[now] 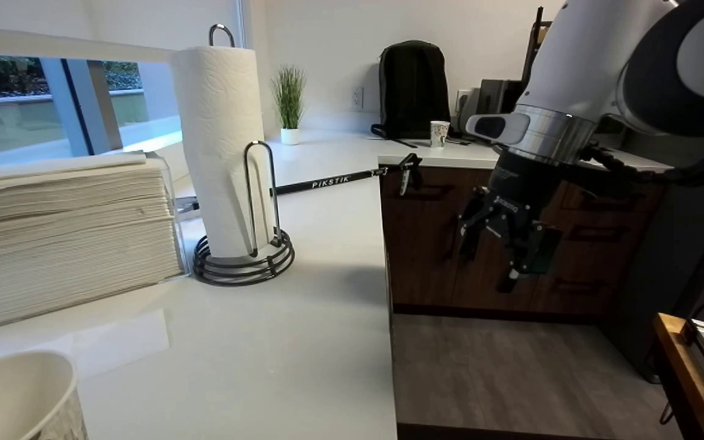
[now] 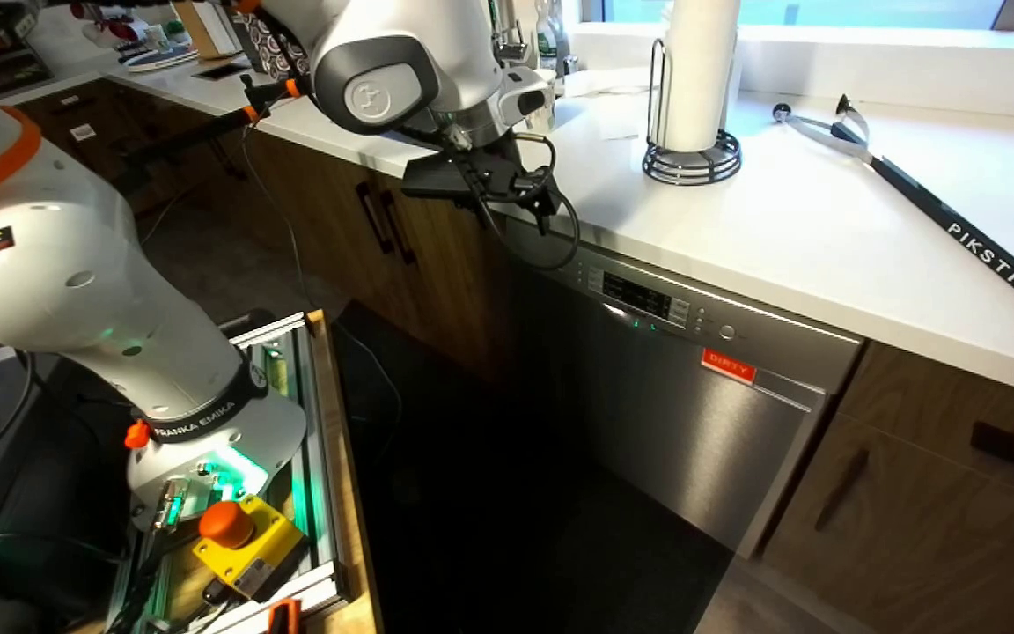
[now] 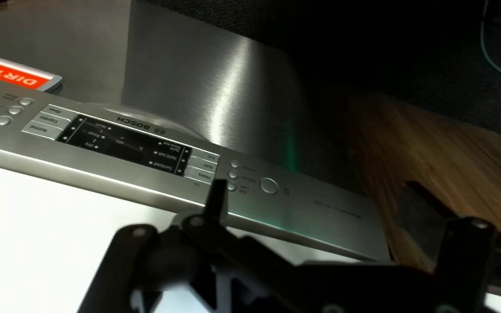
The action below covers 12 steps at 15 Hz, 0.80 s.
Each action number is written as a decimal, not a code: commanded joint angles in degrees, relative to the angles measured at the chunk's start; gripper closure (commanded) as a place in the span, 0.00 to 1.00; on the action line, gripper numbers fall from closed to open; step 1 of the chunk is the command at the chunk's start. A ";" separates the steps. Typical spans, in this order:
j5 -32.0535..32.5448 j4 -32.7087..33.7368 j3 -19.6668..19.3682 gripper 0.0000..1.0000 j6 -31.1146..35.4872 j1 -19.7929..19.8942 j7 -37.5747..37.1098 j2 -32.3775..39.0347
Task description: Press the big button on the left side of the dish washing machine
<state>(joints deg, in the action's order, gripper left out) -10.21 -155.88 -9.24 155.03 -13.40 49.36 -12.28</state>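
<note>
The dishwasher (image 2: 648, 405) is a steel machine under the white counter. The wrist view shows its control panel (image 3: 320, 208) upside down, with a black display. The big round button (image 3: 268, 185) of the panel's left side lies beside a column of small buttons. In an exterior view this button is not clearly visible near the gripper and its cable. My gripper (image 3: 320, 198) is open and empty, its fingers wide apart. In the wrist view the button appears between the fingers, nearer the left one, with the gripper apart from the panel. The gripper also shows in both exterior views (image 1: 489, 263) (image 2: 516, 211).
The white counter (image 2: 789, 229) overhangs the panel. On it stand a paper towel holder (image 1: 223, 153) and a PIKSTIK grabber (image 1: 327, 182). A red DIRTY sign (image 2: 728, 364) is on the dishwasher. Wooden cabinets (image 2: 437, 264) adjoin it. A cable loop (image 2: 573, 229) hangs by the gripper.
</note>
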 commanded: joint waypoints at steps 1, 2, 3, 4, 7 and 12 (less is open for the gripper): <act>-3.22 0.75 0.47 0.00 -0.26 0.85 2.24 1.77; -4.20 0.86 0.31 0.00 1.20 0.83 2.53 3.36; -6.20 0.81 0.02 0.00 2.01 0.48 3.49 4.23; -7.79 0.90 0.03 0.00 2.91 0.64 3.92 5.68; -15.03 1.00 0.52 0.32 7.20 0.73 7.78 9.04; -29.71 3.46 0.15 0.72 16.42 -2.40 16.11 14.86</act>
<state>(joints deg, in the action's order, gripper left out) -31.27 -155.21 -9.50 167.72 -14.24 60.04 -1.60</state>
